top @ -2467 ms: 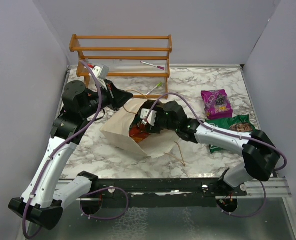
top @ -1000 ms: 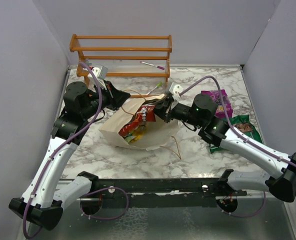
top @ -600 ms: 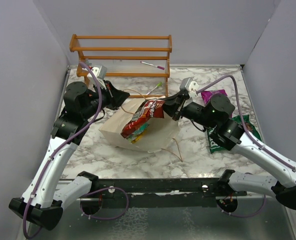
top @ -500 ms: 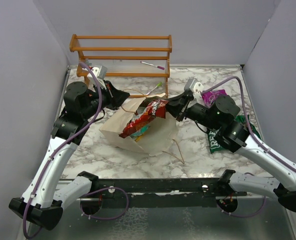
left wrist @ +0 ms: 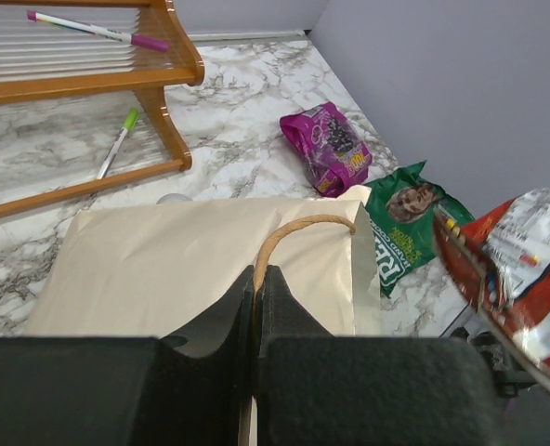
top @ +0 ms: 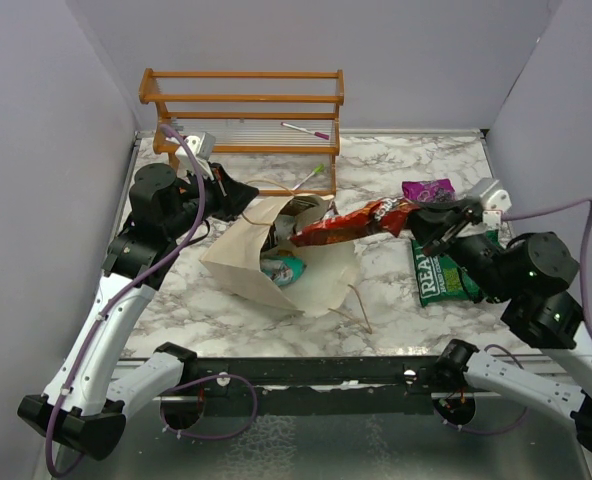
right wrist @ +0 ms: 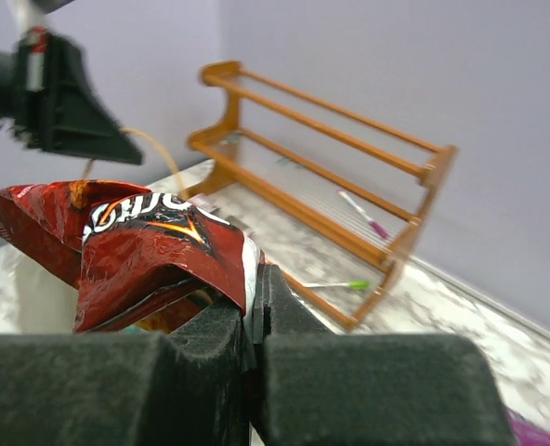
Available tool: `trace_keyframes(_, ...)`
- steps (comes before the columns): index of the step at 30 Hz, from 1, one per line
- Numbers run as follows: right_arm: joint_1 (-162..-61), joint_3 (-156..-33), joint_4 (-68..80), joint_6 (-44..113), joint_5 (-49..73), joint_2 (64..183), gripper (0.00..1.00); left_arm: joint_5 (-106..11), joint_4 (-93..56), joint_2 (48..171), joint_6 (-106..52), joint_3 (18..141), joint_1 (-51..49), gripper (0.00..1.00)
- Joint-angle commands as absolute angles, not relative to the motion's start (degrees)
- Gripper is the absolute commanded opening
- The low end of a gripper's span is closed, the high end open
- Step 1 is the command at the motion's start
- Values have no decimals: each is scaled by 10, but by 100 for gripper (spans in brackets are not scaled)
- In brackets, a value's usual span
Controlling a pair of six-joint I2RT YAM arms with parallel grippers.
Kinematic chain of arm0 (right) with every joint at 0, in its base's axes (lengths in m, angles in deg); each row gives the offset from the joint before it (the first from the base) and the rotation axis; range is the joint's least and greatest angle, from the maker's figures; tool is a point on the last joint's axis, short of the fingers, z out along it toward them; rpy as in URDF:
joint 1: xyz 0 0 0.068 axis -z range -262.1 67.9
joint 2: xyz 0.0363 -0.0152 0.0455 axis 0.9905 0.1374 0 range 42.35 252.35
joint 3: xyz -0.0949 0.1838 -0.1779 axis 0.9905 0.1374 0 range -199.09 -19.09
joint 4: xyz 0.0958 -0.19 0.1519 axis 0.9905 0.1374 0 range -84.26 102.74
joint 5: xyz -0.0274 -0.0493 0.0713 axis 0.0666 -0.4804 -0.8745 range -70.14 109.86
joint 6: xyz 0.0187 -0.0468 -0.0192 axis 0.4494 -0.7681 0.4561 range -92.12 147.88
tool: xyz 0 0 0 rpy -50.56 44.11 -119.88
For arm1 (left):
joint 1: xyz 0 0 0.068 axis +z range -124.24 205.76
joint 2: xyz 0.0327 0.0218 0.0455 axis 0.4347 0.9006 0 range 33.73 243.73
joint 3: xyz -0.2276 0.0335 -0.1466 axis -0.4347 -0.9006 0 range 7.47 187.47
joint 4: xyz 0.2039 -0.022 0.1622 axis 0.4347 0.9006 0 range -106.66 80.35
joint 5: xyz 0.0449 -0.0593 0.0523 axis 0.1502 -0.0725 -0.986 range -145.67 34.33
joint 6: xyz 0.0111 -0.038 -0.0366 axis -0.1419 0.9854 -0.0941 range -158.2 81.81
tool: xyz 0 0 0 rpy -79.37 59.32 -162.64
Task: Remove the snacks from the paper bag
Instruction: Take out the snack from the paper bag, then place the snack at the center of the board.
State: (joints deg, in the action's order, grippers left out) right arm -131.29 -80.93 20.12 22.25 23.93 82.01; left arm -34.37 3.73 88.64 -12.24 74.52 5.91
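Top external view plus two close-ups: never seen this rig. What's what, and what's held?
Two robot arms are bolted at the near table edge. The wide picture looks down from above and behind; each close-up comes from a camera on one wrist. The left gripper is shut on the tan string handle of the cream paper bag. The right gripper pinches a red crinkly foil packet by one end. On the marble table: a purple foil packet, a green foil packet, a wooden rack. A teal packet lies inside the bag.
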Motion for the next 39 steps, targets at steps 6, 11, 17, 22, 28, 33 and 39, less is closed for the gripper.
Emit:
trace_keyframes(6, -1316, -800, 211, 266, 549, 775, 1, -353, 36, 885, -131, 745, 62, 0)
trace_keyframes(11, -1316, -752, 92, 180, 674, 808, 1, -359, 43, 881, -134, 747, 62, 0)
trace_keyframes(17, -1314, -712, -110, 37, 789, 920, 2, -360, 51, 877, -132, 752, 62, 0)
trace_keyframes(22, -1237, -685, -72, 153, 763, 999, 2, -354, 40, 878, -123, 749, 62, 0)
trace_keyframes(28, -1092, -678, 161, 474, 800, 1024, 2, -345, 33, 879, -124, 743, 62, 0)
trace_keyframes(33, -1023, -632, 144, 467, 869, 946, 2, -337, 34, 878, -131, 741, 62, 0)
trace_keyframes(39, -920, -539, -22, 326, 906, 917, 2, -321, 18, 876, -132, 731, 62, 0)
